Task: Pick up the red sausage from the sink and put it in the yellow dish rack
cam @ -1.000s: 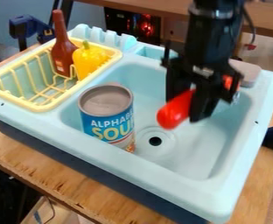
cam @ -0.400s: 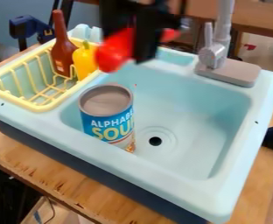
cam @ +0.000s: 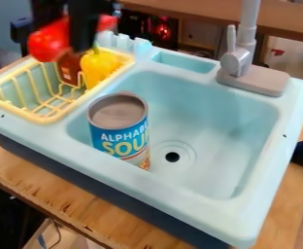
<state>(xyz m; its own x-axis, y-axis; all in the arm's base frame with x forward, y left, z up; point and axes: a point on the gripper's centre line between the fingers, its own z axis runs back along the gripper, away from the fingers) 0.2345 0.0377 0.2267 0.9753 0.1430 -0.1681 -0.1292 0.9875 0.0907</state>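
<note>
Camera view: at the upper left, my pincer is closed around a red object, high by the yellow rack and hiding the top of a brown bottle. Beside the bottle sits a yellow pepper; a soup can stands in the blue sink, left of the drain.

Glossy red object in a black gripper. Pale aqua sink with a dark navy base and grey faucet. Can: blue label, white and yellow lettering, grey top. Pastel yellow rack; bright yellow pepper, green stem; reddish-brown bottle. Tan surface, brown wood grain.
</note>
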